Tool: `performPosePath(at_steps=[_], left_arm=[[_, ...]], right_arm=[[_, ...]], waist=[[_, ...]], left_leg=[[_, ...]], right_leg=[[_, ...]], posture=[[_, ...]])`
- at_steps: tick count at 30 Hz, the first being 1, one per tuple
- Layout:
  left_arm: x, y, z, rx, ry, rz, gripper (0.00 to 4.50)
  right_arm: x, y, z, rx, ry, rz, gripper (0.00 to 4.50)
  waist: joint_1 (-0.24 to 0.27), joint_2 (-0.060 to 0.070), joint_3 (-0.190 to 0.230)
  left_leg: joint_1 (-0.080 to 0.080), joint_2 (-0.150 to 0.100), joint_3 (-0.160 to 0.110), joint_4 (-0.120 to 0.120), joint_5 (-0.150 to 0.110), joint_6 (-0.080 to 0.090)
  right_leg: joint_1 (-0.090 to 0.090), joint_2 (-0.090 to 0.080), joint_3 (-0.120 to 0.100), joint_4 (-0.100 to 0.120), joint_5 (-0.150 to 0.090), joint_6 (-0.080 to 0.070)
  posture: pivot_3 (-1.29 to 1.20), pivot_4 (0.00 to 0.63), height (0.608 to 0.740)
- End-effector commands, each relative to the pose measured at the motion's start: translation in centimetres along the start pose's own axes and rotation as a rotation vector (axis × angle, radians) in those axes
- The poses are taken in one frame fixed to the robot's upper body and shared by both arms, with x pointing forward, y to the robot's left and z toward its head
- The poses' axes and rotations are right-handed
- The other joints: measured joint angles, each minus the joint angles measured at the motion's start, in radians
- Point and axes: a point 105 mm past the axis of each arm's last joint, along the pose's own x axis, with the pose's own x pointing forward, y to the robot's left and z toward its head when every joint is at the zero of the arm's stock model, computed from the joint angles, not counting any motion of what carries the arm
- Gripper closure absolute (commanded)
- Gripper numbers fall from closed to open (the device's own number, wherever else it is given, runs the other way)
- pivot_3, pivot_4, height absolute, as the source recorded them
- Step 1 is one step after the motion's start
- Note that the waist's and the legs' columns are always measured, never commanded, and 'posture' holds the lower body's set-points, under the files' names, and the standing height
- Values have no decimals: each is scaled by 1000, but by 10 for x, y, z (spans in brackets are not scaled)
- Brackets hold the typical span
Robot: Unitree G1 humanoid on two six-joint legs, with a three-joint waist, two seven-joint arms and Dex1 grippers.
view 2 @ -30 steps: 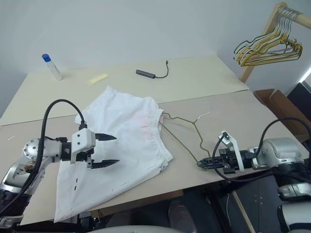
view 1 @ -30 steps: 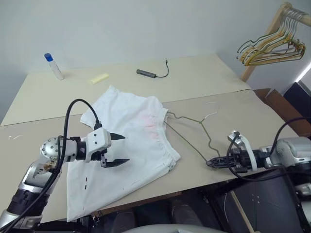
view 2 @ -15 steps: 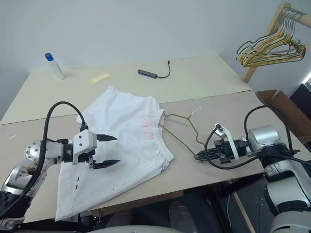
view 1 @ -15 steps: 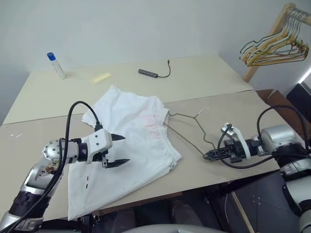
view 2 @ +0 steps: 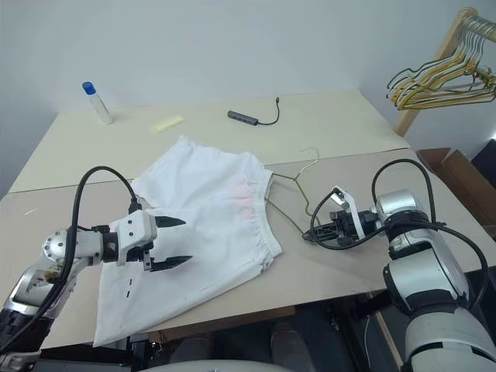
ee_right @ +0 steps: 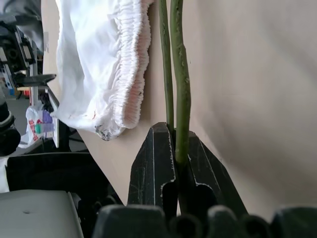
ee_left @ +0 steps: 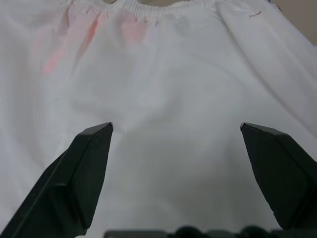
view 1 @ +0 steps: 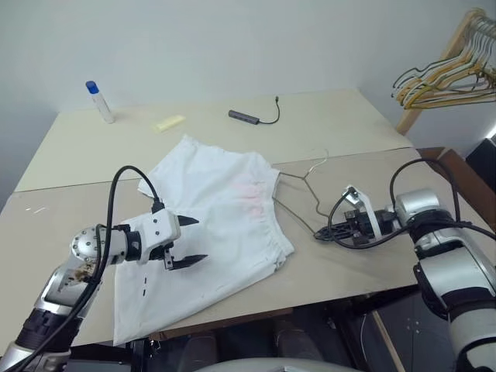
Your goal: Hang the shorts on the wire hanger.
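Observation:
The white shorts point(view 1: 209, 225) lie flat on the table, with a faint pink stain near the gathered waistband. The thin olive wire hanger point(view 1: 294, 217) lies just right of that waistband, and its far corner reaches the fabric's edge. My right gripper point(view 1: 319, 234) is shut on the hanger's near end. In the right wrist view the wire point(ee_right: 177, 59) runs out from between the pinched fingers point(ee_right: 153, 163) beside the waistband point(ee_right: 131, 74). My left gripper point(view 1: 200, 239) hovers open over the shorts' lower half, with bare cloth point(ee_left: 173, 74) between its fingers point(ee_left: 89, 173).
At the table's back stand a blue-capped bottle point(view 1: 99, 101), a yellow piece point(view 1: 169, 122) and a dark adapter with a cable point(view 1: 246, 117). A bunch of hangers on a wooden rack point(view 1: 449, 74) is at the far right. A cardboard box point(view 2: 457, 167) sits beyond the table's right edge.
My right gripper has carried the hanger's near end farther onto the table and closer to the shorts. The left gripper has held still and open. The view itself has shifted a little.

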Motion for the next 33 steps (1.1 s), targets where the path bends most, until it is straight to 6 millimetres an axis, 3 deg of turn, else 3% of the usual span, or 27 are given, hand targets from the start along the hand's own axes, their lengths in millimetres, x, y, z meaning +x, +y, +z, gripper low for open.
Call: performPosePath(at_steps=[1, 7, 11, 15, 20, 24, 33], left_arm=[[-2, 2, 10, 49, -26, 15, 19], [3, 4, 10, 52, -30, 8, 19], [3, 13, 13, 78, -32, 24, 19], [-3, 27, 20, 129, -24, 58, 19], [-7, 41, 30, 178, -32, 92, 19], [-19, 67, 54, 230, -107, 223, 19], [-67, 112, 127, 309, -350, 412, 19]], right_arm=[[-13, 7, 14, -39, -76, 4, 4500], [-16, 10, 22, -85, -150, -24, 4500], [-24, 26, 40, -224, -225, -87, 4500], [-35, 55, 54, -437, -223, -165, 4500], [-32, 82, 62, -648, -213, -212, 4500], [-13, 105, 72, -884, -213, -289, 4500], [24, 123, 71, -1186, -109, -351, 4500]], waist=[[2, 0, 0], [3, 0, 0], [2, 0, 0], [1, 1, 0], [-1, 1, 0], [-3, 1, 0], [4, 1, 0]], left_leg=[[0, 0, 0, 0, 0, 0], [0, 0, 0, 0, 0, 0], [0, 0, 0, 0, 0, 0], [-1, 0, 0, 0, 0, 0], [-1, 0, 0, 0, 0, 0], [-1, 0, 0, 0, 0, 0], [-3, 0, 0, 1, 0, 0]], right_leg=[[0, 0, 0, 0, 0, 0], [0, 0, 0, 0, 0, 0], [0, 0, 0, 0, 0, 0], [-1, 0, 0, 0, 0, 0], [-1, 0, 0, 0, 0, 0], [-1, 0, 0, 0, 0, 0], [-3, 0, -1, 0, 0, 0]], posture=[[40, 0, 740], [9, 0, 740], [2, 0, 740], [-7, 0, 740], [-8, 0, 740], [-2, 0, 740], [33, 0, 740]])
